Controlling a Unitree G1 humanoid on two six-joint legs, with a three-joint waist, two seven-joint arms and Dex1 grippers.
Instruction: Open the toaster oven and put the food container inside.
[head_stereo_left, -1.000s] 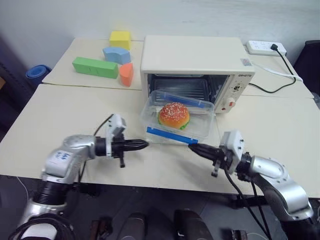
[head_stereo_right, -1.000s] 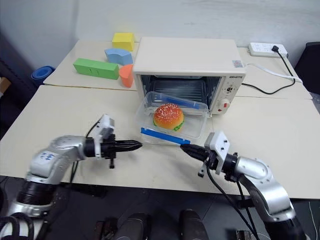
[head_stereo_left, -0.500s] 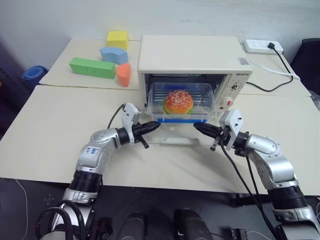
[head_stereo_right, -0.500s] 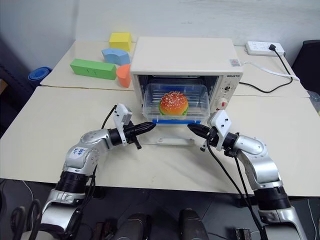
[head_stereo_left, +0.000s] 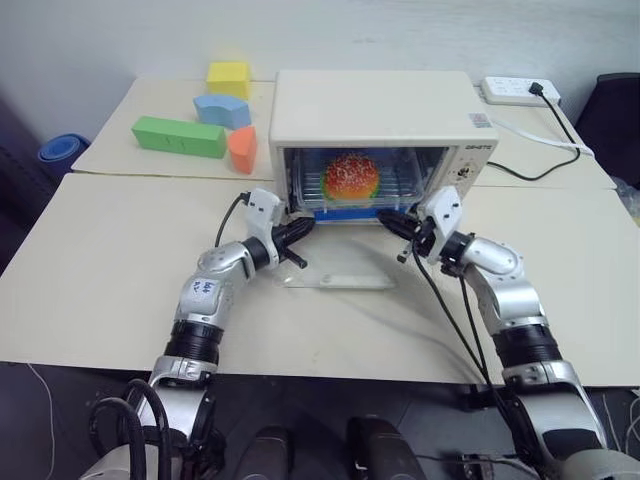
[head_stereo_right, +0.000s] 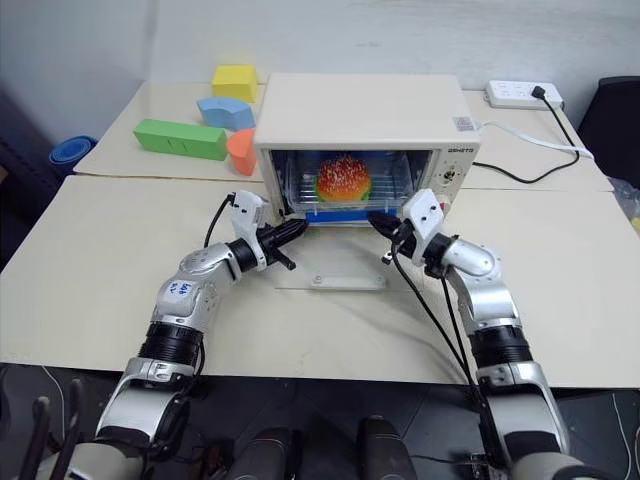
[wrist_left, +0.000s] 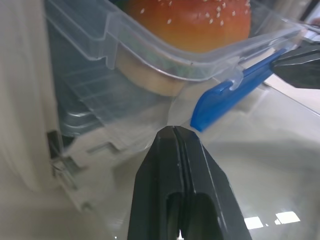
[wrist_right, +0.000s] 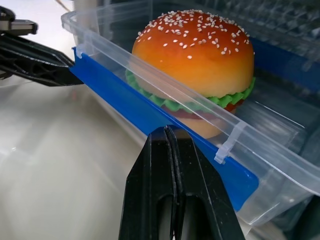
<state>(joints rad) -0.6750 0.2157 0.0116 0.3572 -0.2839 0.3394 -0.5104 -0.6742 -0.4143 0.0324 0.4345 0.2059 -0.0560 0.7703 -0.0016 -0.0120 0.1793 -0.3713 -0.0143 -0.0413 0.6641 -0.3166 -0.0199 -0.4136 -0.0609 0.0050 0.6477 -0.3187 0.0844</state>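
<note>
The cream-white toaster oven (head_stereo_left: 372, 103) stands open, its glass door (head_stereo_left: 335, 268) flat on the table. The clear food container (wrist_right: 250, 150), with a blue clip (wrist_right: 125, 107) along its near edge and a toy burger (head_stereo_left: 350, 175) in it, sits inside the oven cavity. My left gripper (head_stereo_left: 307, 227) is shut, its tip against the container's near left corner by the blue clip (wrist_left: 225, 97). My right gripper (head_stereo_left: 384, 217) is shut too, its tip touching the clip at the near right. Both hang just over the open door.
Foam blocks lie at the back left: green (head_stereo_left: 178, 137), yellow (head_stereo_left: 228, 78), blue (head_stereo_left: 221, 108), orange (head_stereo_left: 240, 150). A white power strip (head_stereo_left: 510, 90) with a black cable (head_stereo_left: 560, 130) sits at the back right. The oven's knobs and red button (head_stereo_left: 462, 197) face front right.
Both shut grippers moved forward towards the oven. The container went from resting tilted on the open door to sitting inside the cavity.
</note>
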